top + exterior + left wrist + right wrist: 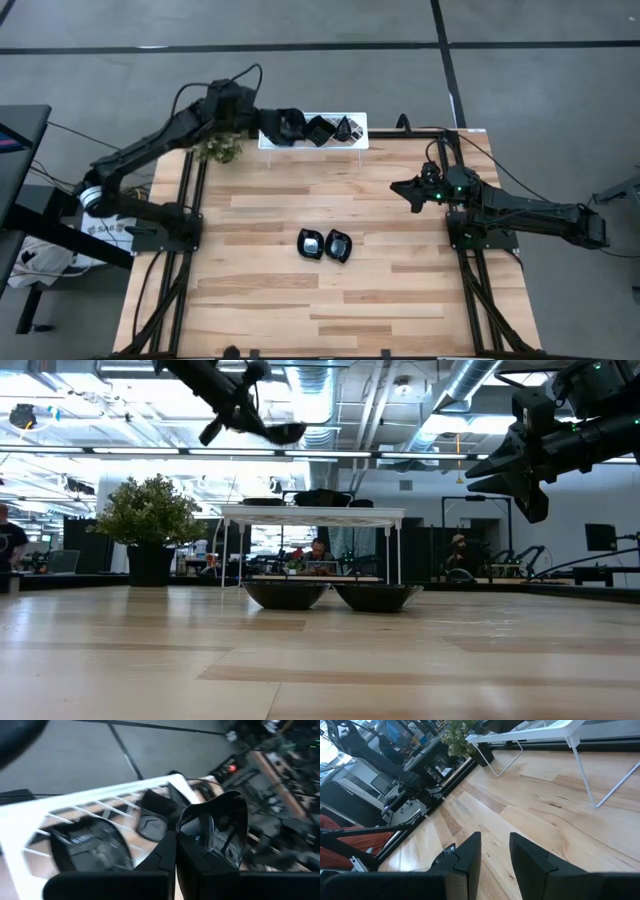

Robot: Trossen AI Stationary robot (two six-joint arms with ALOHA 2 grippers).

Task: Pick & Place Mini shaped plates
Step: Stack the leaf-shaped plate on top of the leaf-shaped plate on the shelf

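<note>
The left gripper (pixel 283 125) is raised over the white lattice rack (pixel 352 122) at the far tabletop (pixel 380 260) edge, jaws clamped on a glossy black rounded dish (pixel 220 827). The right gripper (pixel 398 187) is held aloft at right, jaws apart. The dishes in the rack are partly hidden.

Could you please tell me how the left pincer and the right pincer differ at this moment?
The left pincer is shut on a black plate above the white rack; the right pincer is open and empty, over the table's right side. Both hang above the surface.

A white rack (pixel 355 137) and green plant (pixel 220 150) sit at the table's (pixel 300 300) far edge.
</note>
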